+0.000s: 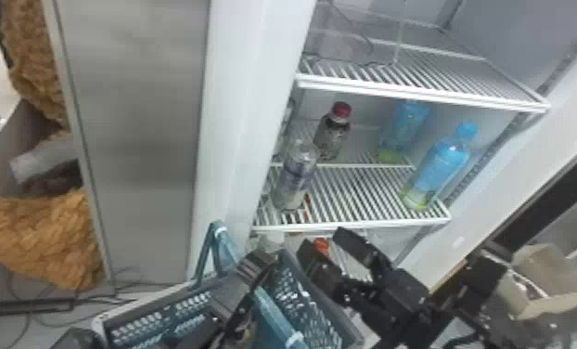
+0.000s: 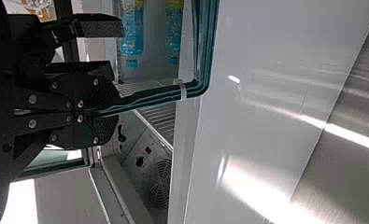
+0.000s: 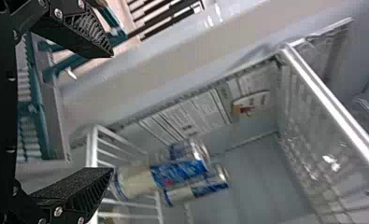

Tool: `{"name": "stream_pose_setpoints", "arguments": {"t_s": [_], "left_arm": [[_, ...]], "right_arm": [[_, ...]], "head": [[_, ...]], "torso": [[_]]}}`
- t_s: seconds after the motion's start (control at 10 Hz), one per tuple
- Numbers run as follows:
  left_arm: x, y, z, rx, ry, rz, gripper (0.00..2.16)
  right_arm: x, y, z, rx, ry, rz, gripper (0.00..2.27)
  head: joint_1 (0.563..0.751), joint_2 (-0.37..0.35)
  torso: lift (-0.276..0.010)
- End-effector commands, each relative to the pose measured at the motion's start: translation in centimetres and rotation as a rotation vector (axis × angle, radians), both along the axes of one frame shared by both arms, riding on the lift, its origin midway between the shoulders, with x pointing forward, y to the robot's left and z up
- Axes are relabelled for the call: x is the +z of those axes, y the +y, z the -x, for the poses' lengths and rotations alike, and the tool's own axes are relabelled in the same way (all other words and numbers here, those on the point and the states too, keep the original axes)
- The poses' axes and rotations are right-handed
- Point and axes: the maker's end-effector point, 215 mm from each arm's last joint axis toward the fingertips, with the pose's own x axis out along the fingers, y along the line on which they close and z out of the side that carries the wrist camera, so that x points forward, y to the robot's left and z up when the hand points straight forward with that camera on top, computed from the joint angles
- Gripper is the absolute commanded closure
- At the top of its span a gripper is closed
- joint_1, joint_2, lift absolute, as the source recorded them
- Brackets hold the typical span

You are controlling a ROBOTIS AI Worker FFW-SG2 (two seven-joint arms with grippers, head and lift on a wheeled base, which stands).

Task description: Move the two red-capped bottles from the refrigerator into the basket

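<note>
- Left end effector (image 2: 108,112) is closed on the handle (image 2: 163,94) of the basket (image 1: 137,325); with so narrow a pinch, a bump or uneven load could swing it.
- Right end effector (image 1: 323,242) is open and empty beside the basket's right side; raised straight up, it could strike the shelf (image 1: 380,224).
- Near its fingers, beside the basket, is an orange-red cap (image 1: 321,244), perhaps the second bottle's; a careless reach could shove the cans (image 3: 173,177).
- Above and beyond the basket stands a red-capped bottle (image 1: 331,134); the clear bottle (image 1: 297,176) just in front could topple if brushed.
</note>
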Motion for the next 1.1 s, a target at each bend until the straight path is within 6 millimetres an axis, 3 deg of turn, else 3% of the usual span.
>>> {"name": "stream_pose_setpoints", "arguments": {"t_s": [0.0,0.3,0.7,1.0], "left_arm": [[-0.1,0.0,0.0,0.000,0.001,-0.001,1.20],[0.2,0.0,-0.1,0.000,-0.003,0.002,1.20],[0.2,0.0,0.0,-0.002,-0.006,0.000,1.20],[0.2,-0.1,0.0,-0.004,-0.006,0.001,1.20]], "right_arm": [[1.2,-1.7,-0.4,-0.043,-0.044,0.020,0.14],[1.9,-4.6,-1.2,-0.118,-0.087,0.057,0.14],[2.9,-10.6,-2.6,-0.261,-0.140,0.144,0.14],[2.8,-12.7,-4.1,-0.338,-0.162,0.167,0.14]], "head": [[0.695,-0.350],[0.695,-0.350],[0.695,-0.350],[0.695,-0.350]], "torso": [[0.000],[0.000],[0.000],[0.000]]}}
